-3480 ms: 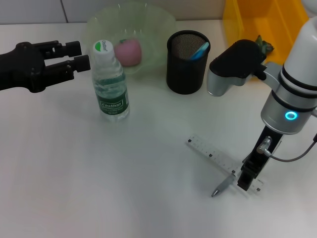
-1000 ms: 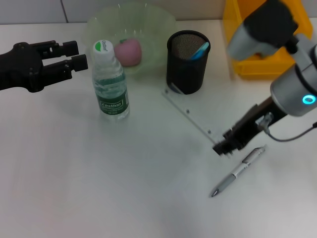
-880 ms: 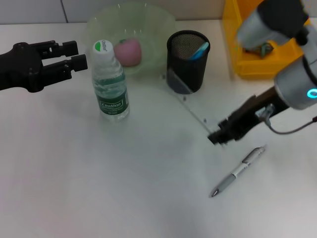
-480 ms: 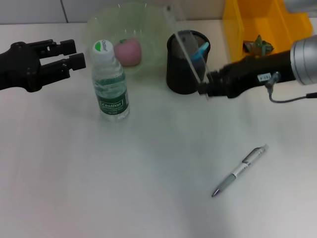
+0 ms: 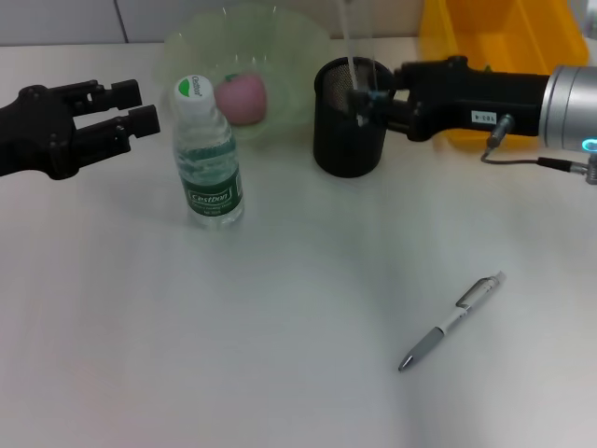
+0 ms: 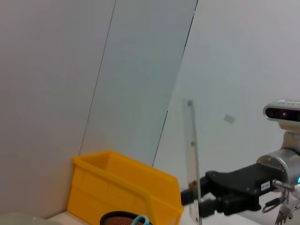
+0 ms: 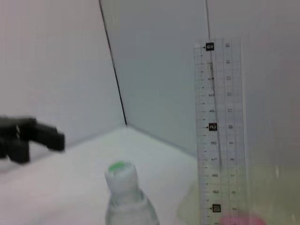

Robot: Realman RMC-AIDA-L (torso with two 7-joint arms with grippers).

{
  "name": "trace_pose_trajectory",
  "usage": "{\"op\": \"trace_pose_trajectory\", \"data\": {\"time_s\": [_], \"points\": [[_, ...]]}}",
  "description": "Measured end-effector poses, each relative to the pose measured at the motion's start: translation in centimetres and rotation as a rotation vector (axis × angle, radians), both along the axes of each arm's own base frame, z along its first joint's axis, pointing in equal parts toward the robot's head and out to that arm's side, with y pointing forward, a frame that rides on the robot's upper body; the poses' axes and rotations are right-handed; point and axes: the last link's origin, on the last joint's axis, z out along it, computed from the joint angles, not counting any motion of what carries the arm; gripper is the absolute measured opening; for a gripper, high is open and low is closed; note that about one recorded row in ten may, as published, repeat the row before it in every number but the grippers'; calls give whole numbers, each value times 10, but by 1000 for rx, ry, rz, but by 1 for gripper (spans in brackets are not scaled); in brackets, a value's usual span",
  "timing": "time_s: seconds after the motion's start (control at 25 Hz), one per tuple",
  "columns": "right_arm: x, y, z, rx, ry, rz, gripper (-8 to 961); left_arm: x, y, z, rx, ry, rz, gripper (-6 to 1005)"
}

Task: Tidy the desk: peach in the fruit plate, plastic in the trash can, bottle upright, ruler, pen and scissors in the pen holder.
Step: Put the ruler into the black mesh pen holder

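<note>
Right end effector (image 5: 362, 96) now holding one ruler (image 7: 219, 131) upright over the pen holder (image 5: 350, 117), raised from the bench (image 5: 233, 327), one pen (image 5: 451, 321) lying near the bench's right edge, left end effector (image 5: 131, 105) staying narrowly parted.

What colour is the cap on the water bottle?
The bottle's cap is green and white, clearest in the head view.

Ruler (image 7: 219, 131) is clear, glossy plastic — see-through with black marks. Pen holder (image 5: 348, 119) looks like matt black metal mesh. Bottle (image 5: 207, 159) is shiny clear plastic, fruit plate (image 5: 298, 56) translucent greenish plastic — desk (image 5: 233, 327) smooth, matt white.
</note>
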Motion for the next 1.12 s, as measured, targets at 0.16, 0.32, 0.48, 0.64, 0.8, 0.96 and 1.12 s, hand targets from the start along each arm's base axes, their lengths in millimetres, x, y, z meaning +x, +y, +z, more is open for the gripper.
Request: {"op": "trace_pose_trajectory", "data": {"time_s": [0.16, 0.32, 0.48, 0.64, 0.8, 0.96, 1.12], "points": [[2, 2, 1, 83, 100, 71, 415, 0, -1, -2, -1, -5, 2, 495], [10, 5, 3, 192, 150, 112, 418, 0, -1, -2, 3, -10, 5, 495], [22, 10, 3, 289, 132, 126, 422, -1, -1, 1, 16, -19, 12, 495], [33, 15, -3, 364, 129, 126, 425, -2, 0, -1, 16, -39, 25, 495], [42, 17, -7, 448, 169, 105, 428, -2, 1, -3, 16, -44, 30, 495], [50, 16, -14, 489, 193, 87, 432, -2, 2, -4, 20, -46, 38, 495], [52, 17, -24, 464, 190, 66, 435, -2, 3, -4, 22, -49, 44, 495]]}}
